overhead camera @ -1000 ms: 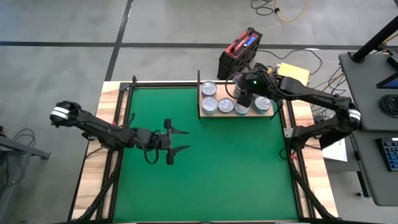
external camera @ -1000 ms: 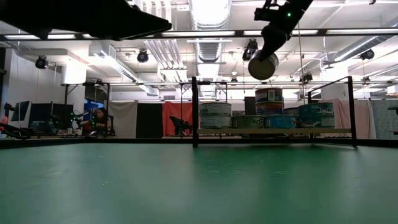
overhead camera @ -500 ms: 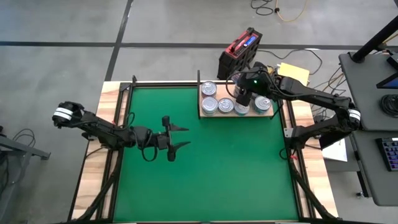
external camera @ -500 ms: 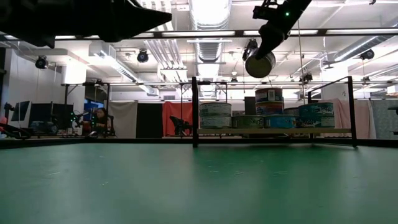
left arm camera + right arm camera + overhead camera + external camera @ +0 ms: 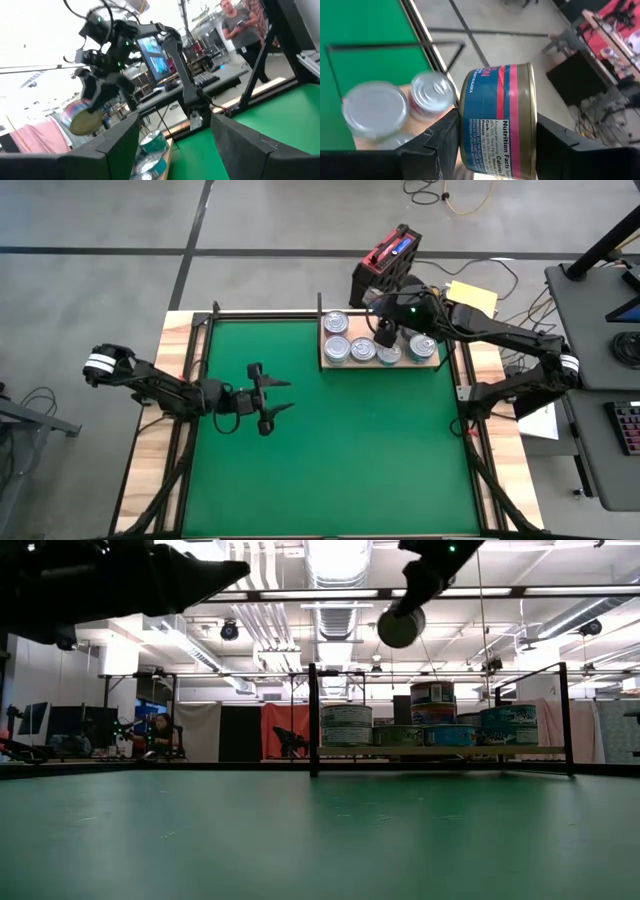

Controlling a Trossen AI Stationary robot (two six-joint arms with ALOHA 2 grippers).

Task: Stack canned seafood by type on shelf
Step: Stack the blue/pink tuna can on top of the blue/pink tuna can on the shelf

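Since a second ago, the right gripper (image 5: 403,618) has carried its can (image 5: 498,119) higher and sideways above the shelf (image 5: 326,363), fingers clamped on the can's sides. Other cans (image 5: 351,350) sit on the shelf. Over the green mat (image 5: 330,450), the left gripper (image 5: 270,398) has drawn back, fingers spread and empty.

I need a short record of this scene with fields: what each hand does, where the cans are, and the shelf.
right hand: shut on a can, held in the air above the shelf
held can: blue side with a pink band, tilted on its side
left hand: open, empty, over the mat, away from the shelf
shelf: pale wood board at the mat's far edge
cans on shelf: a group with silvery lids; in the low view one sits stacked on another
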